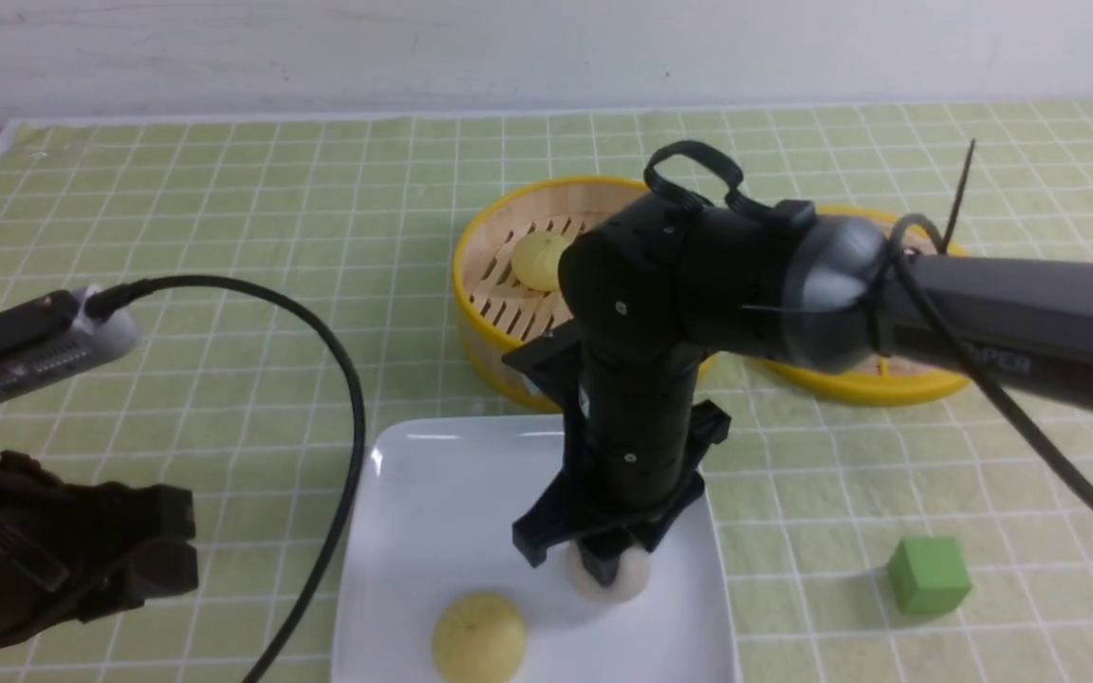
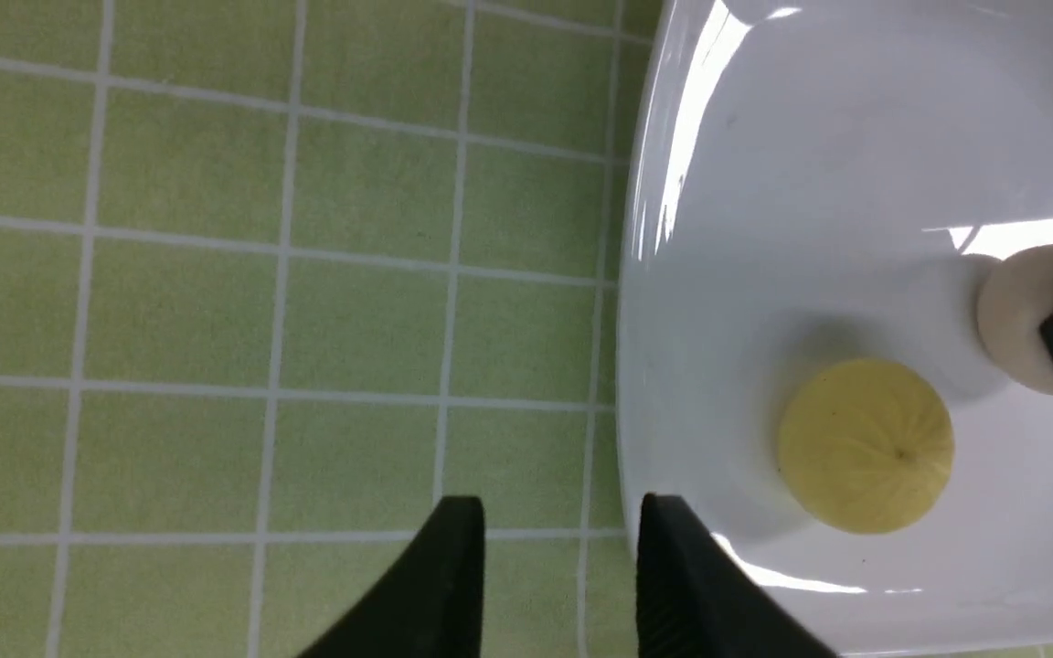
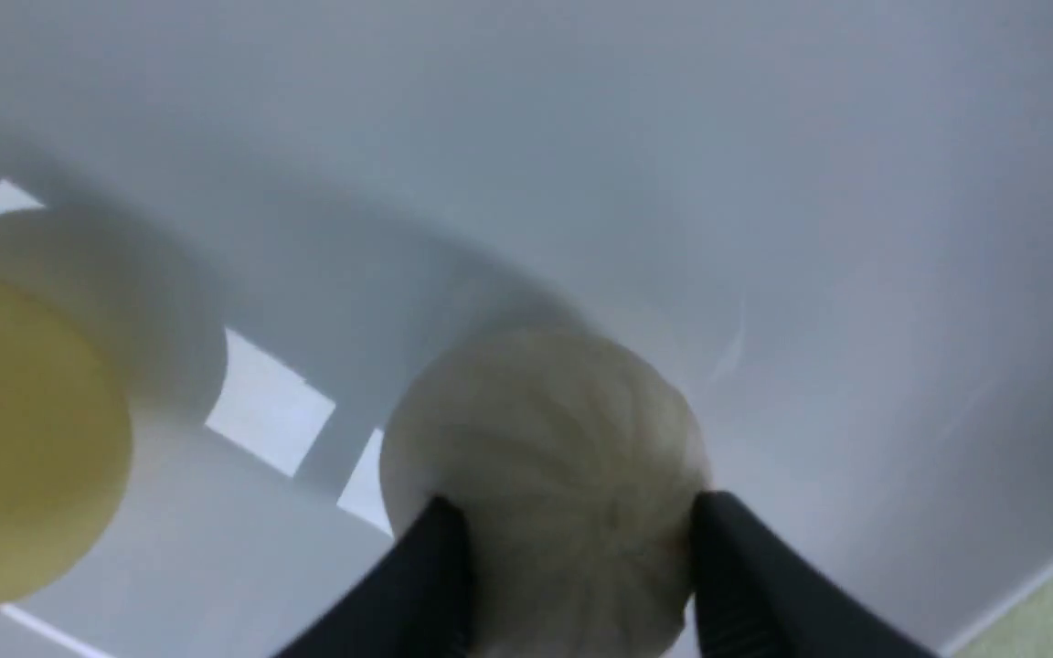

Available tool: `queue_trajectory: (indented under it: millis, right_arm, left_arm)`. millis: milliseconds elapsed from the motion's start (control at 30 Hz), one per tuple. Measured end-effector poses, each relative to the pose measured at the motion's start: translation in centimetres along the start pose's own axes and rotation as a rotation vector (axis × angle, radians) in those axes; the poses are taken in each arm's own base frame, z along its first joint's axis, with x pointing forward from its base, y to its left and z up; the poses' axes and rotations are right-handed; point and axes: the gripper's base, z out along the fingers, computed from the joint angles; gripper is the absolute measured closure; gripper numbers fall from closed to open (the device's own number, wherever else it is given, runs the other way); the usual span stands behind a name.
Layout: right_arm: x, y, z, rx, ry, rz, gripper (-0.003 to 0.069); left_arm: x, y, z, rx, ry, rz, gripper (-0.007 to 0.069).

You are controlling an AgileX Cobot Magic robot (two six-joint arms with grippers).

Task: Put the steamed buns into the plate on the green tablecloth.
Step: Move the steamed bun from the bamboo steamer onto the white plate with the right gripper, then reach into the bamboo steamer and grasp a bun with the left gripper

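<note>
The white square plate (image 1: 433, 512) lies on the green tablecloth (image 1: 252, 285) at the front centre. My right gripper (image 1: 606, 569) points down into it and is opening around the off-white bun (image 1: 637, 581), which sits at the plate's surface; its fingers (image 3: 426, 567) are at both sides of the bun (image 3: 545, 439). A pale yellow bun (image 1: 478, 637) lies in the plate beside it, also in the left wrist view (image 2: 865, 445) and the right wrist view (image 3: 15, 439). Another yellow bun (image 1: 539, 260) sits in the steamer basket (image 1: 485, 285). My left gripper (image 2: 558, 521) is open and empty above the cloth, left of the plate.
A small green cube (image 1: 928, 574) lies right of the plate. A round woven lid (image 1: 888, 379) lies behind my right arm, beside the basket. My left arm's cable (image 1: 347, 398) arcs over the cloth near the plate's left rim (image 2: 645, 274).
</note>
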Motion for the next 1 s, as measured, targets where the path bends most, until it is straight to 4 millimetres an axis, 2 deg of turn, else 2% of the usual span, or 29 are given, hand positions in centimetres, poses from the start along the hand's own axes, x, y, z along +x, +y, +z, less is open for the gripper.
queue_trajectory:
  millis: [100,133,167,200,233,300,333,367,400,433,467,533,567,633,733,867,900,933,967,1000]
  right_arm:
    - [-0.7,-0.1,-2.3,0.041,-0.047,-0.060,0.0188]
    - [-0.6,-0.1,-2.4,0.041,-0.048,-0.064,0.0187]
    - [-0.9,-0.3,-4.3,0.072,-0.109,-0.104,0.0199]
    - [-0.9,-0.3,-4.7,0.074,-0.119,-0.111,0.0208]
    - [-0.6,-0.6,-6.7,0.102,-0.172,-0.132,0.0267]
    - [0.1,-1.3,-9.4,0.130,-0.231,-0.131,0.0398]
    - [0.2,-1.4,-9.7,0.130,-0.237,-0.129,0.0412]
    - [0.8,-2.1,-11.5,0.136,-0.275,-0.113,0.0513]
    - [1.4,-2.7,-12.8,0.138,-0.304,-0.096,0.0583]
    - [1.5,-2.8,-13.1,0.138,-0.312,-0.091,0.0595]
    - [3.0,-3.9,-14.9,0.140,-0.347,-0.060,0.0658]
    - [4.3,-4.7,-16.1,0.144,-0.367,-0.040,0.0671]
    - [6.6,-5.8,-17.5,0.150,-0.386,-0.005,0.0675]
    - [9.3,-7.0,-17.9,0.156,-0.375,0.045,0.0675]
    - [12.4,-8.2,-17.1,0.162,-0.335,0.113,0.0675]
    - [15.9,-9.0,-14.4,0.165,-0.243,0.197,0.0675]
    - [16.3,-9.1,-13.8,0.166,-0.225,0.204,0.0673]
    - [17.3,-9.1,-12.7,0.160,-0.200,0.235,0.0673]
    - [17.4,-9.1,-12.4,0.159,-0.190,0.238,0.0673]
    - [17.9,-9.1,-11.6,0.149,-0.174,0.261,0.0673]
  left_arm:
    - [0.0,0.0,0.0,0.001,0.001,-0.001,0.0367]
    - [0.0,0.0,0.0,0.001,0.001,-0.001,0.0369]
    - [0.0,0.0,0.0,0.002,-0.002,-0.001,0.0384]
    - [0.0,0.0,0.0,0.002,-0.003,-0.001,0.0389]
    - [0.0,0.0,0.0,0.002,-0.005,-0.001,0.0414]
    - [-0.1,0.0,0.0,0.002,-0.006,-0.001,0.0452]
    - [-0.1,0.0,0.0,0.002,-0.006,-0.001,0.0456]
    - [-0.1,0.0,0.0,0.001,-0.011,0.001,0.0491]
    - [-0.2,0.0,0.0,0.001,-0.013,0.003,0.0519]
    - [-0.2,0.0,0.0,0.002,-0.013,0.002,0.0519]
    - [-0.7,-0.1,0.1,0.001,-0.001,0.005,0.0581]
    - [-1.2,-0.3,0.2,0.001,0.018,0.010,0.0603]
    - [-2.2,-0.6,0.3,0.004,0.035,0.023,0.0622]
    - [-4.0,-1.0,0.8,0.019,0.070,0.029,0.0622]
    - [-6.8,-1.7,1.8,0.053,0.086,0.023,0.0622]
    - [-11.6,-3.4,3.8,0.131,0.087,0.011,0.0622]
    - [-12.0,-3.7,4.0,0.136,0.086,0.020,0.0622]
    - [-14.3,-5.4,5.2,0.166,0.077,0.061,0.0602]
    - [-14.5,-5.7,5.0,0.172,0.067,0.069,0.0602]
    - [-15.9,-7.3,6.2,0.191,0.068,0.107,0.0578]
